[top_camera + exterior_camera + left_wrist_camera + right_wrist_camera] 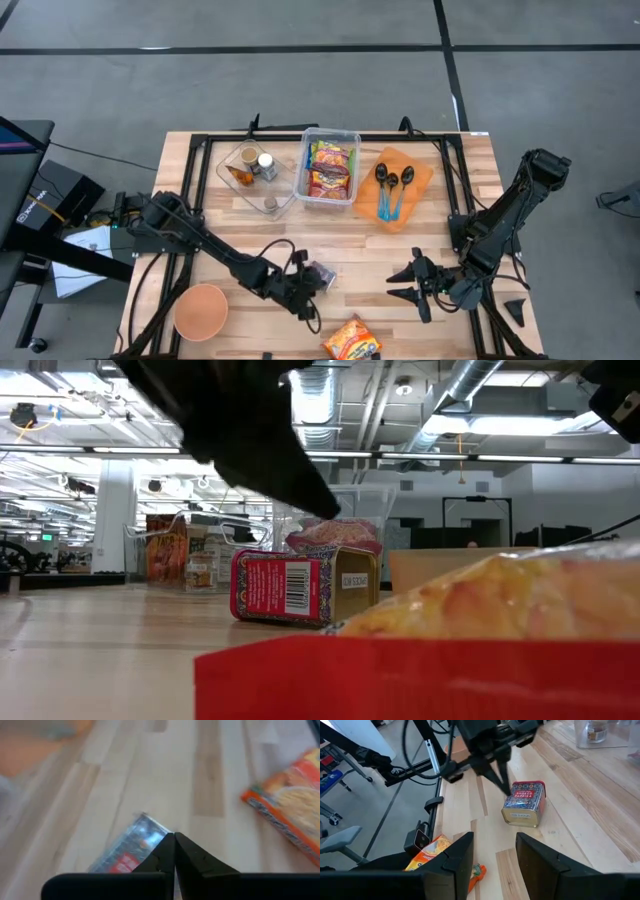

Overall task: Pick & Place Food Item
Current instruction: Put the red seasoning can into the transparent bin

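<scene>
Left claw (504, 784) clenched empty, tips just short of the red tin (524, 802), not around it.
Tin lies on its side mid-tabletop (240, 245), well back from the front edge. My read: reopen, straddle its narrow sides, then close. Right claw (412, 285) waits part-open near the front, noodle packet (350, 340) beside it.

Lab: exposed ceiling ducts (330, 390)
</scene>
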